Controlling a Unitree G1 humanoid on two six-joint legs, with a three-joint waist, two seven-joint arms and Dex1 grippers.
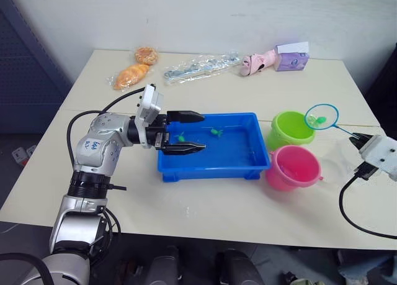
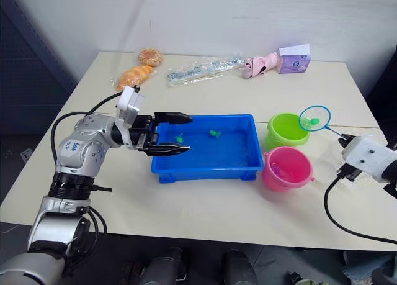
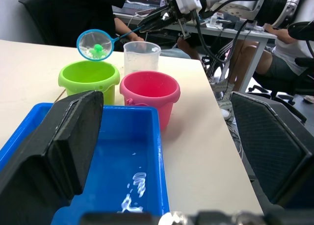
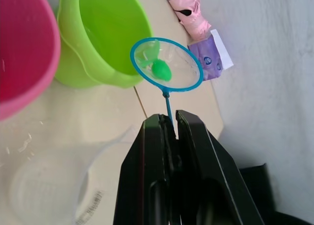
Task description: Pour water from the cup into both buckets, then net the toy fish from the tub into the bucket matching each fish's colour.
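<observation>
Your right gripper (image 4: 169,124) is closed tight on the handle of the net (image 1: 322,117), holding the blue ring in the air just beside the far right rim of the green bucket (image 1: 291,128); one green fish (image 4: 161,70) lies in the mesh. Your left gripper (image 1: 193,132) hangs over the left end of the tub (image 1: 212,165) with its two fingers spread well apart and nothing between them. The tub sits mid-table with water in it and two green fish (image 1: 216,132) afloat, one near the left fingers, one nearer the middle. The green bucket stands just right of the tub's far corner; the pink bucket (image 1: 293,167) stands just in front of it, near the tub's right end, with the two buckets touching or nearly so. The clear cup (image 3: 141,56) stands upright on the table (image 1: 205,210) to the right of the pink bucket. Along the far edge of the table you have two bread-like items in wrap (image 1: 132,75), a clear plastic packet (image 1: 200,66), a pink toy (image 1: 259,61) and a small purple box (image 1: 291,57).
</observation>
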